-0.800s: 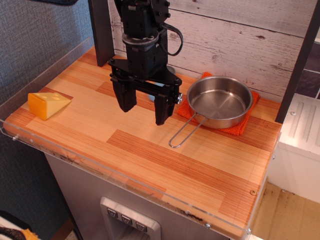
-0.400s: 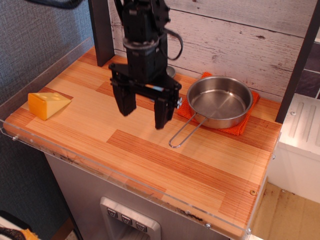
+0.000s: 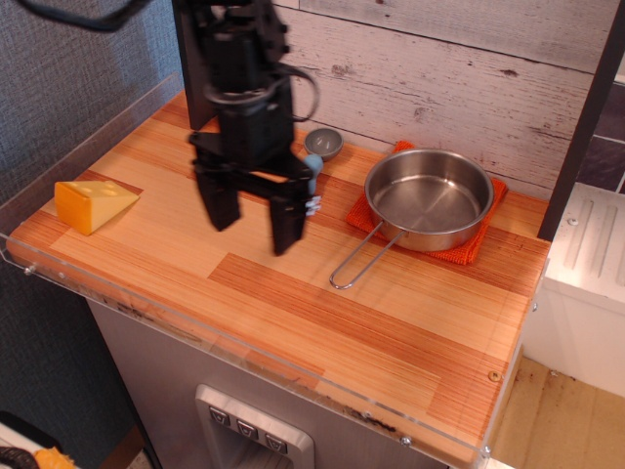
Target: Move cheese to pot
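Note:
The cheese, a yellow-orange wedge with a pale top, lies on the wooden counter near the left edge. The pot, a shiny shallow steel pan with a thin wire loop handle, sits on an orange cloth at the back right. My gripper hangs open and empty above the middle-left of the counter, between the cheese and the pot, its two black fingers pointing down and spread apart.
A small grey-and-blue scoop lies behind the gripper near the white plank wall. A dark post stands at the back left. A clear plastic rim runs along the counter's front and left edges.
The gripper has moved left, away from the pot and toward the cheese, staying open. The scoop behind it has come into view. Cheese and pot have not moved.

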Motion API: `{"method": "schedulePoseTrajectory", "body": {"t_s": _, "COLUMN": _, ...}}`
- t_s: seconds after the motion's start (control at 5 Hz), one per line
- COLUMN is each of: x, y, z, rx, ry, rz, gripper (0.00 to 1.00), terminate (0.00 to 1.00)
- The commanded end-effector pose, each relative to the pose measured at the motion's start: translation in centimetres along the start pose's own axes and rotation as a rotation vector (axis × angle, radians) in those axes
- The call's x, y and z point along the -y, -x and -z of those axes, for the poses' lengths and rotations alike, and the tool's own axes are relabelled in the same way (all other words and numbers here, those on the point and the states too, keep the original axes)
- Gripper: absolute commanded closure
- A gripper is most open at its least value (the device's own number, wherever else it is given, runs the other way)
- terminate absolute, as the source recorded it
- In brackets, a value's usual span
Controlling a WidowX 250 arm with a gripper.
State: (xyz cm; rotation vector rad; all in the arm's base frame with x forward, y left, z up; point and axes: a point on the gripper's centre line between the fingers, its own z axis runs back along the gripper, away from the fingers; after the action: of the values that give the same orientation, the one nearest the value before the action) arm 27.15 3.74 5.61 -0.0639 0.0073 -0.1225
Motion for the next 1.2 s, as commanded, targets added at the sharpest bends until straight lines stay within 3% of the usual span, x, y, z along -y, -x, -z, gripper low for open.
{"method": "schedulePoseTrajectory", "body": {"t_s": 0.0, "x": -9.3, "y": 1.7, "z": -2.5, "rx": 0.048, "ry": -0.192, "rz": -0.110, "gripper": 0.00, "terminate": 0.00}}
{"method": "schedulePoseTrajectory", "body": {"t_s": 0.2, "x": -14.0, "y": 3.0, "z": -3.6, "rx": 0.037, "ry": -0.243, "rz": -0.197, "gripper": 0.00, "terminate": 0.00}}
{"method": "schedulePoseTrajectory", "body": {"t_s": 0.4, "x": -16.4, "y": 3.6, "z": -3.9, "rx": 0.026, "ry": -0.268, "rz": -0.221, "gripper": 0.00, "terminate": 0.00}}
{"method": "schedulePoseTrajectory", "body": {"t_s": 0.6, "x": -18.5, "y": 3.9, "z": -2.4, "rx": 0.009, "ry": -0.242, "rz": -0.240, "gripper": 0.00, "terminate": 0.00}}
{"method": "schedulePoseTrajectory", "body": {"t_s": 1.0, "x": -18.9, "y": 3.5, "z": 0.3, "rx": -0.012, "ry": -0.165, "rz": -0.205, "gripper": 0.00, "terminate": 0.00}}
